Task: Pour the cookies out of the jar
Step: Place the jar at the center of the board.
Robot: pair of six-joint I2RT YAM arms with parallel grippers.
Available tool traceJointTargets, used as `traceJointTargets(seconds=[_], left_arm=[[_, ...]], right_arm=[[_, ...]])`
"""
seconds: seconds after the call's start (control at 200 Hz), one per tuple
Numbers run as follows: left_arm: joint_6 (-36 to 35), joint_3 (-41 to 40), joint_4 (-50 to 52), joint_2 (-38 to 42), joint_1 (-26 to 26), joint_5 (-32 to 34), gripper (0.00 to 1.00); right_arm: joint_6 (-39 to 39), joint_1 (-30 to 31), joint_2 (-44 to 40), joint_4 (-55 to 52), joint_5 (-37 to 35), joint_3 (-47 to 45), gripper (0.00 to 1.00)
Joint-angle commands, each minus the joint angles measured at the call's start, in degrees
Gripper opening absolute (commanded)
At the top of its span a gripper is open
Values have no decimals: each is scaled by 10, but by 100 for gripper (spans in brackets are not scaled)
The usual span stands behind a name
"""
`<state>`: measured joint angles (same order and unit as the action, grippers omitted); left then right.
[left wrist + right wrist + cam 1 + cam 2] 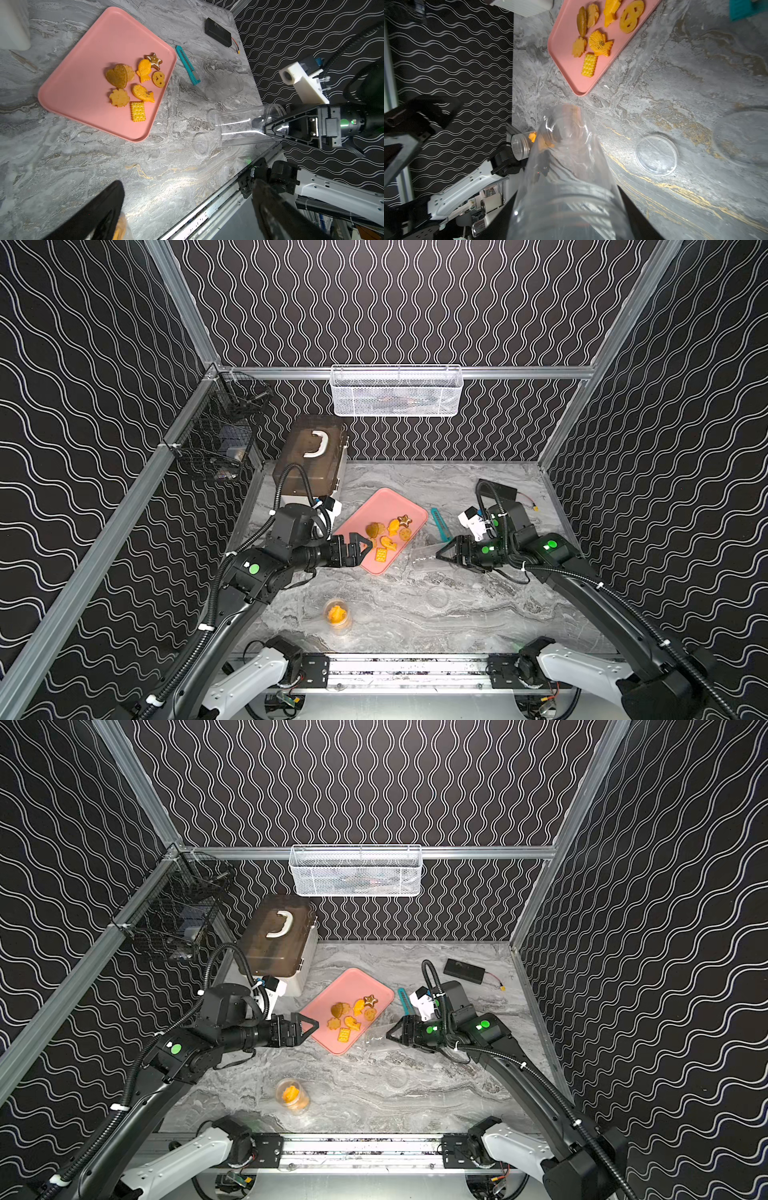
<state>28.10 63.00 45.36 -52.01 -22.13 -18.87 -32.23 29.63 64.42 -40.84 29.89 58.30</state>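
The table (415,614) is a grey marble surface with some golden veins, and it is enclosed on three sides by black walls with white wavy lines, held in an aluminium frame. A white mesh basket (397,391) hangs on the back rail and a black wire basket (216,435) on the left rail. A box with brown lid (309,456) stands in the back left corner. In the middle lies a pink tray (374,506), and the cookies (388,535), eight of them, lie on its right half. The right gripper (442,552) is clenched around the threaded end of the clear jar (239,126), which is held on its side, near the tray's corner but apart from it. The left gripper (365,552) is released, jaws wide, over the tray's left edge. A clear lid (655,154) lies flat on the marble. A small jar with orange pieces (337,614) stands near the front, a teal knife (440,524) lies just beside the tray, and a black battery pack (463,970) lies at the back right.
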Motion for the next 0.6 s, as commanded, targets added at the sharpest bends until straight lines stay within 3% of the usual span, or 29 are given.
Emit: traceJointTargets(seconds=[0.0,0.255,0.595], left_arm=[[-26,-2,8,1,1,10,99],[-38,1,23,11,1,30,99],[-50,-3,38,21,1,39,99]], right_arm=[[24,23,20,-36,-71,12,63],[46,104,108,-81,-198,54,64],[65,135,197,-111,-295,104,64]])
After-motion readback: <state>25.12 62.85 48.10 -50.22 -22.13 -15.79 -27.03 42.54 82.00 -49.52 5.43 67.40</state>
